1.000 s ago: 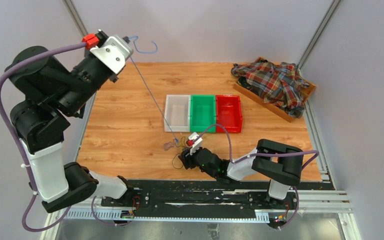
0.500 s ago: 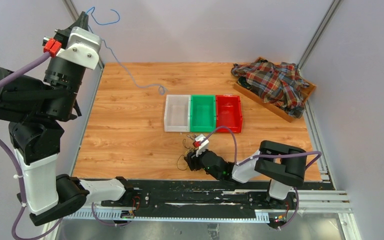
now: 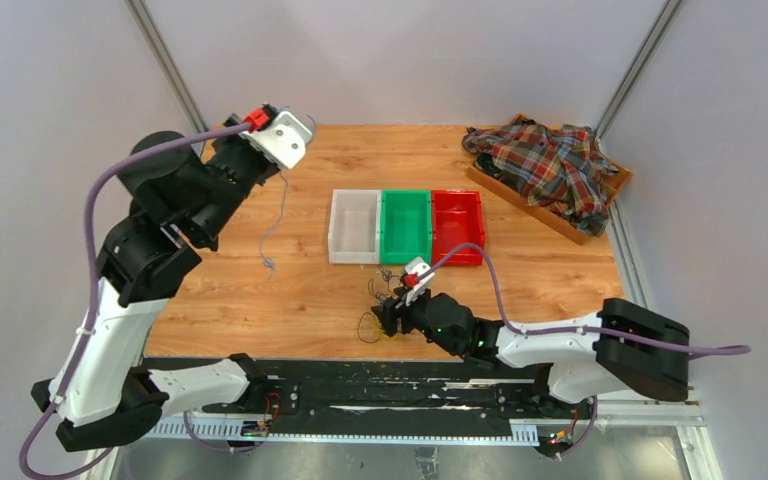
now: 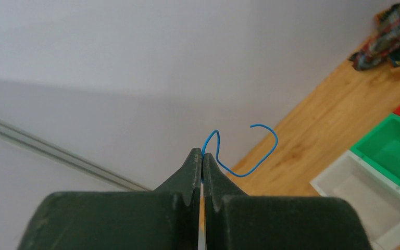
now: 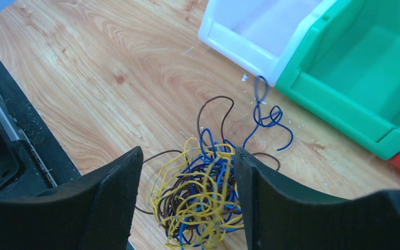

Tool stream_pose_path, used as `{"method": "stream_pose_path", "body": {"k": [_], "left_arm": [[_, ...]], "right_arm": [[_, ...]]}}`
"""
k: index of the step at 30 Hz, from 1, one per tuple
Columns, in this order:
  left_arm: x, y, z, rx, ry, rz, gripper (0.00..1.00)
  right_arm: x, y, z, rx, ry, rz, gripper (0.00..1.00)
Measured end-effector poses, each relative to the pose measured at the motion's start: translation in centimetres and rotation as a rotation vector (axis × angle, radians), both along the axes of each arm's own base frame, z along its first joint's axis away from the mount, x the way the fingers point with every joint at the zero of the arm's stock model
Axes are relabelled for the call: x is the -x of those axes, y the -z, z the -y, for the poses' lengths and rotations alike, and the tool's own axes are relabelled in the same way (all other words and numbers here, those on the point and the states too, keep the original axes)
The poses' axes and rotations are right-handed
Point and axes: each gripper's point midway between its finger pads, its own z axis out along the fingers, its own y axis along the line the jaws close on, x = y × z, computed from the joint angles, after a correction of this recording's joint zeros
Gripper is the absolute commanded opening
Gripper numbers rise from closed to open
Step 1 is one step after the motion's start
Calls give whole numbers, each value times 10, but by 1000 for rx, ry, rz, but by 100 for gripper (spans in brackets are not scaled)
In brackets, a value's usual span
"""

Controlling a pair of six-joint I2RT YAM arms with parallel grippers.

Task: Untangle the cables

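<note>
The cables (image 5: 203, 198) form a fist-sized clump of blue, yellow and brown loops on the wooden table near its front edge, also seen from above as a small tangle (image 3: 372, 322). My right gripper (image 5: 187, 156) is open and straddles the clump. Its right finger touches the wires, and a gap shows on the left side. One blue loop (image 5: 265, 117) trails toward the white bin. My left gripper (image 4: 202, 156) is shut on a single blue cable (image 4: 250, 169). That cable hangs down to the table (image 3: 272, 225), separate from the clump.
A white bin (image 3: 353, 227), a green bin (image 3: 405, 226) and a red bin (image 3: 457, 226) stand side by side just behind the clump. A plaid shirt (image 3: 545, 165) lies on a wooden tray at the back right. A black rail runs along the near edge.
My left arm swung down from high by the left wall to above the table's back left, carrying the blue cable. My right jaws opened wider around the clump.
</note>
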Motion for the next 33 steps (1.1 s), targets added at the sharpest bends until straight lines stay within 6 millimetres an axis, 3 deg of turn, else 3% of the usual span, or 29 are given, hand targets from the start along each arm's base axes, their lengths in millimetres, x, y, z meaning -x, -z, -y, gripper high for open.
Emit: {"method": "stream_pose_path", "body": {"k": [5, 11, 21, 28, 30, 33], "left_arm": [[-14, 52, 24, -33, 44, -126, 0], [-35, 102, 47, -94, 57, -232, 0], [-72, 141, 76, -189, 47, -263, 0], [-99, 147, 87, -264, 10, -232, 0], [-105, 132, 90, -258, -1, -202, 0], [-109, 91, 91, -206, -11, -129, 0]], "right_arm": [[0, -28, 13, -37, 12, 17, 72], [-23, -68, 47, -132, 120, 28, 72], [-37, -72, 84, -119, 251, 1, 69], [-39, -55, 99, -97, 311, -23, 68], [-38, -51, 101, -86, 317, -29, 68], [-38, -48, 102, -78, 323, -33, 68]]}}
